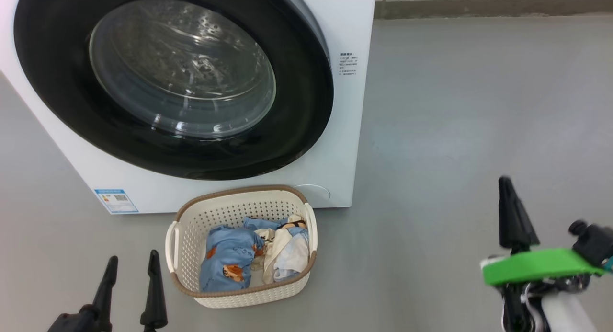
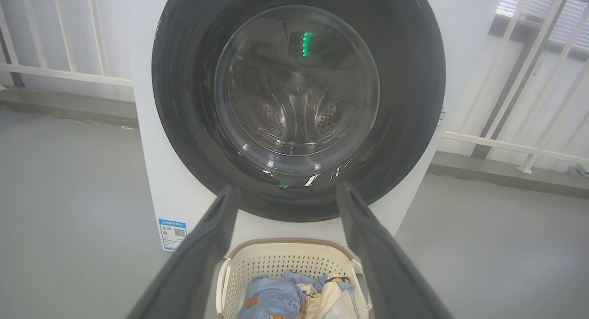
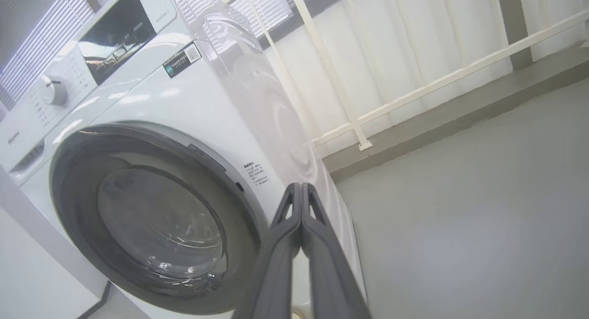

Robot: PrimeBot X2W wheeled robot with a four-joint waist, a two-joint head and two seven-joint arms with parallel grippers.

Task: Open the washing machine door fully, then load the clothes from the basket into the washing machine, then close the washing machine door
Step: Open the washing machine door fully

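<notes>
Washing machine door (image 1: 182, 68) shut: 0 of 3 steps done.

It sits flush on the washing machine (image 1: 349, 35), and the clothes (image 1: 230, 255) all lie in the basket (image 1: 230, 212), which stands on the floor (image 1: 455, 131) just in front of the machine, below the door. Opening, loading and closing are all left to do. The left tool (image 1: 133, 255) hangs empty with its 2 fingers spread, near the basket's left side. The right tool (image 1: 504, 183) is closed on nothing, well off to the right over bare floor. That side looks roomy for an approach, but the basket, close under the door's lower rim, may crowd its swing.
</notes>
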